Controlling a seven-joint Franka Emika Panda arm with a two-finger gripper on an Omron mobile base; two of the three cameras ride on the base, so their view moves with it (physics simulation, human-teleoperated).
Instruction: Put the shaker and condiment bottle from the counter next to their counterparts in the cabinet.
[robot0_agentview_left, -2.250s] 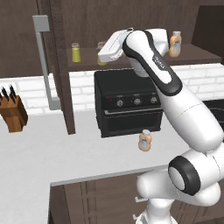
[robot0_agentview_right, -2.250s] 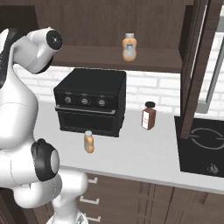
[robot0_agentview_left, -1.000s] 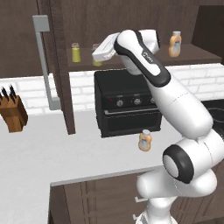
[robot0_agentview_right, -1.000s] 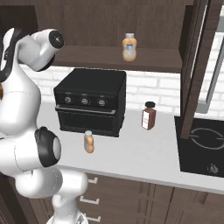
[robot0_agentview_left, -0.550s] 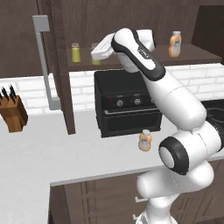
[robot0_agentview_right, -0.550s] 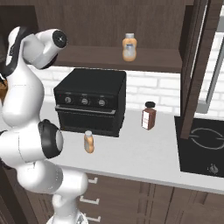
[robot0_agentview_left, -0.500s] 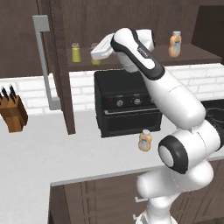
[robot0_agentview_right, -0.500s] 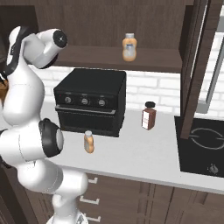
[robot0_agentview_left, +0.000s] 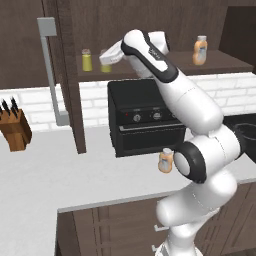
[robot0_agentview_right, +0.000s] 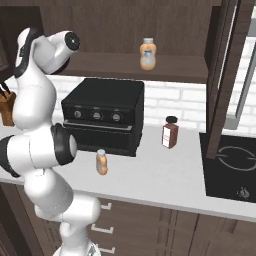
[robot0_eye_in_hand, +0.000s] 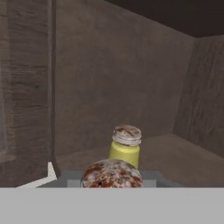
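In the left base view my gripper (robot0_agentview_left: 106, 58) is inside the dark brown cabinet (robot0_agentview_left: 65, 30), just over its shelf board, shut on the yellow-green shaker (robot0_agentview_left: 105, 66). The hand view shows that shaker's speckled red-brown and white cap (robot0_eye_in_hand: 111, 174) close at the bottom. Its twin shaker (robot0_eye_in_hand: 125, 146) stands upright just beyond it, to the held shaker's left (robot0_agentview_left: 87, 60) in the left base view. The orange condiment bottle (robot0_agentview_left: 165, 161) stands on the pale counter (robot0_agentview_left: 55, 175) in front of the oven. Its twin orange bottle (robot0_agentview_right: 147, 54) is on the right part of the shelf.
A black toaster oven (robot0_agentview_right: 102, 115) sits on the counter under the shelf. A dark red-brown jar (robot0_agentview_right: 170, 132) stands to its right, near the black cooktop (robot0_agentview_right: 231, 161). A knife block (robot0_agentview_left: 15, 131) is at the far left. The open cabinet door with its grey bar handle (robot0_agentview_left: 51, 75) hangs left of the shelf.
The arm has swung left along the shelf, carrying the shaker closer to its twin. Both orange bottles and the jar have stayed put.
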